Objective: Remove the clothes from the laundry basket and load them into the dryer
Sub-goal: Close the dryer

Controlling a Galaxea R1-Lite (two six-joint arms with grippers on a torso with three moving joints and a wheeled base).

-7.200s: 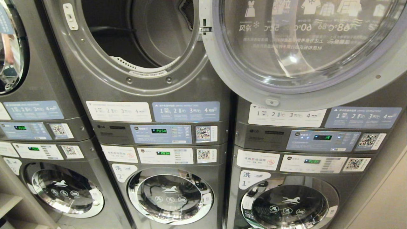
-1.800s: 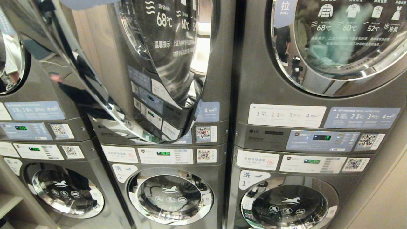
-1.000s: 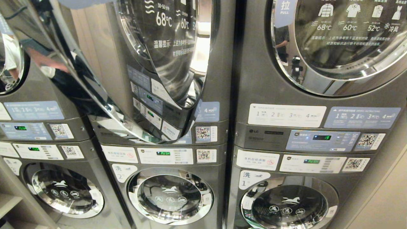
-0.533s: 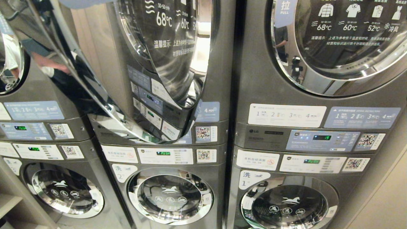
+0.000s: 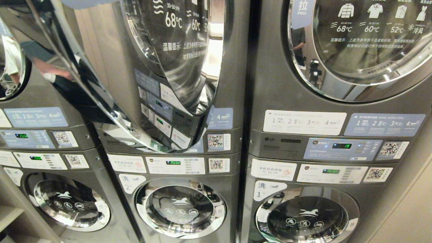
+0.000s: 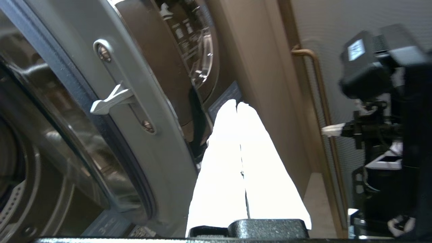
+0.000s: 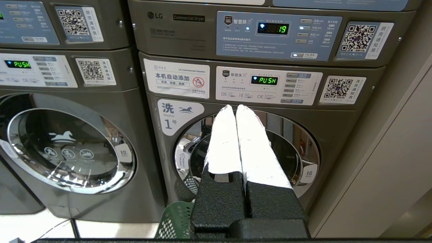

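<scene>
**Dryer door half-swung, both arms empty**

The head view shows three stacks of grey machines but neither arm. The middle dryer has its door standing out towards the camera, edge-on, its mirrored face reflecting the panels beside it. The right dryer is closed, its display reading 19; its door glass carries "68°C", "60°C", "52°C" and a blue "PULL" tag.

Only the left wrist view shows the left gripper, jaws pressed together and holding nothing, close beside the door's inner rim and its latch hook.

The right wrist view shows the right gripper, jaws closed and empty, pointing at the lower right washer marked "1". Readable there: "LG Commercial Dryer", "LG Commercial Washer", "PUSH". A corner of the green laundry basket peeks in at the floor, below that washer.
</scene>
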